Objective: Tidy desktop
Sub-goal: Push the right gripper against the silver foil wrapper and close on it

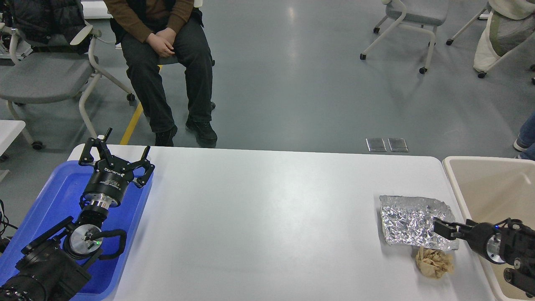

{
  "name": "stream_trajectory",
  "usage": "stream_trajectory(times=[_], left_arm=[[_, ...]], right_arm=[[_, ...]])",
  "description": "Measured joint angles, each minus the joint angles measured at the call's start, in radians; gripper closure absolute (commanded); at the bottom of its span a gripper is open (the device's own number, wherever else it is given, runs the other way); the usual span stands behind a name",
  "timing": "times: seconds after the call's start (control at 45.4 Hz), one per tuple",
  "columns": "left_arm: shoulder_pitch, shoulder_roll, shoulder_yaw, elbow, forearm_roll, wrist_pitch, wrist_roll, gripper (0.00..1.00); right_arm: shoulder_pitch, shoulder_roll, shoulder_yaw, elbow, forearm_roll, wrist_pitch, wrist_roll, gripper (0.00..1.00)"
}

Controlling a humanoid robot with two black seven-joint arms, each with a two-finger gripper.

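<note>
Far left: blue tray (54, 196) sits on the left end of the desk (259, 217), its far corner near the desk's rounded corner. My left arm comes in over the tray; left gripper (115, 156) hangs above the tray's far right rim, jaws spread wide, nothing between them. The white desk surface lies just to the right of and below these jaws, and runs from there across the whole middle of the view.

Middle: bare, glossy white top, light glare on it. Beyond the far edge, a seated person (167, 54) in dark trousers and grey chairs (46, 75) on the grey floor.

Right: crumpled silver foil sheet (411, 223) lies flat on the desk near its right edge. Just in front of it, a crumpled brown paper wad (434, 262), touching or nearly touching the foil's near edge. Right gripper (444, 228) reaches in from the right, its tip over the foil's right edge, low to the desk. Seen dark and side-on; I cannot tell whether its jaws are parted or closed on the foil.

Far right: beige bin (459, 192) stands against the desk's right end.
</note>
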Motion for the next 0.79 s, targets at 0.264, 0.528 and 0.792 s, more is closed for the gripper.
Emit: stream_trajectory(times=[0.264,0.528,0.792], left_arm=[[0.0,0.0,0.0,0.0,0.0,0.0,0.0,0.0],[0.0,0.0,0.0,0.0,0.0,0.0,0.0,0.0],[0.0,0.0,0.0,0.0,0.0,0.0,0.0,0.0]], right_arm=[[-0.005,0.009,-0.012,-0.005,0.01,-0.001,0.026,0.45],[-0.007,0.024,-0.048,-0.02,0.012,-0.001,0.033,0.99],[-0.008,0.045,-0.064,-0.045,0.017,0.003,0.032,1.0]])
